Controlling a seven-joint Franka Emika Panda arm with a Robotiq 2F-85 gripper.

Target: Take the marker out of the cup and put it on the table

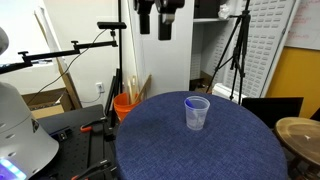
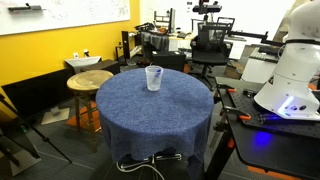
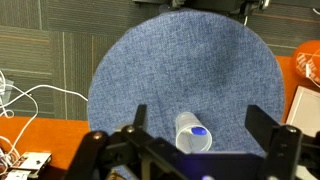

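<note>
The marker (image 3: 200,131) is in the cup (image 3: 192,133). In my wrist view I look down into the cup's mouth and see only the marker's blue end, on one side of the opening. In an exterior view I can make the marker's blue out through the plastic.

The cup stands upright on the table (image 3: 160,60), on the blue cloth and alone.

My pincer (image 3: 197,114) is spread wide and holds nothing. In the wrist view the cup lies below me, about midway between my two fingers (image 3: 140,113). In an exterior view my pincer (image 1: 156,26) hangs well above the cup and touches neither cup nor table.

An orange bucket (image 1: 125,103) stands on the floor just beside the table. A small wooden table (image 2: 88,80) stands near it on another side.
</note>
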